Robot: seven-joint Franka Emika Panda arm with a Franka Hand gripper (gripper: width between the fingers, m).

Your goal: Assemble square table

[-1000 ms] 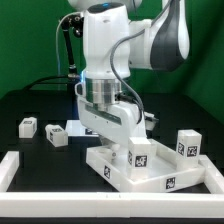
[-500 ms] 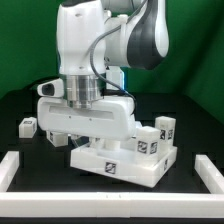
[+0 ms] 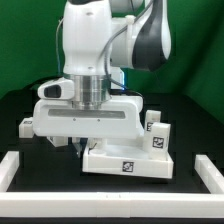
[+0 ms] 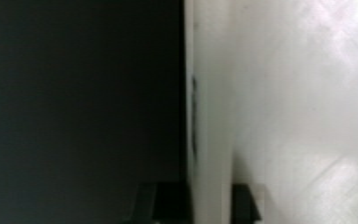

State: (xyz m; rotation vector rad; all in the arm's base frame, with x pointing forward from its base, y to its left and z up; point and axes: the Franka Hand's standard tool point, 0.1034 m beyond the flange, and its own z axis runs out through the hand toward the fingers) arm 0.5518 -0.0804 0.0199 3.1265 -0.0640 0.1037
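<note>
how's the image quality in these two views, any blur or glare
Wrist view: out of focus at close range; the tray is a washed-out white sheet with faint sheen, the rest is near black, and the pincer tips are just dark smudges. Exterior view: evenly lit, mildly soft, no strong glare; shadows vanish into the black work surface.

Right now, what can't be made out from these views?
Gripper contact: exterior view, the arm's own body hides it.
Tray: wrist view, too close, just blurred white.
Leg count: exterior view, arm covers the middle; two legs at the exterior view's right show, tags too small to read.
</note>
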